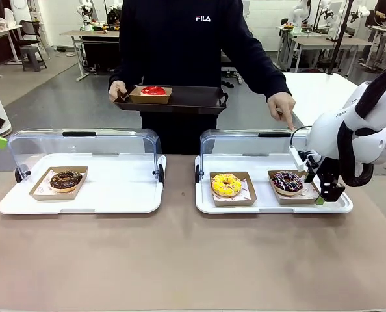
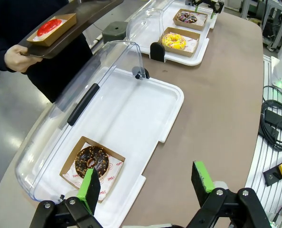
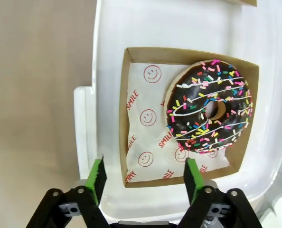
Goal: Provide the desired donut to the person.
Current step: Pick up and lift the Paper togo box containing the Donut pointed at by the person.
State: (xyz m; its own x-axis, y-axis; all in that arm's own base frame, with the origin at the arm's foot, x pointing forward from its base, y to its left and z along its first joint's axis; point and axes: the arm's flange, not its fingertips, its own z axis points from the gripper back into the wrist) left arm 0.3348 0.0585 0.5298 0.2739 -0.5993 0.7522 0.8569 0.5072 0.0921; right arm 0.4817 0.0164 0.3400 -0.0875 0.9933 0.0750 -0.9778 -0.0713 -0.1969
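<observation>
Right end effector point(image 3: 144, 167) over box point(image 3: 179, 53) (agape)

The right arm reaches in, right pincer point(image 3: 144, 167) pointing down, fingers wide apart; the left pincer point(image 2: 145, 179) hangs equally spread.

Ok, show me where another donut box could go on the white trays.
Left tray: bare from the chocolate donut's box across to the right rim. Right tray: crowded, yellow donut box, sprinkled donut box and right gripper.
</observation>
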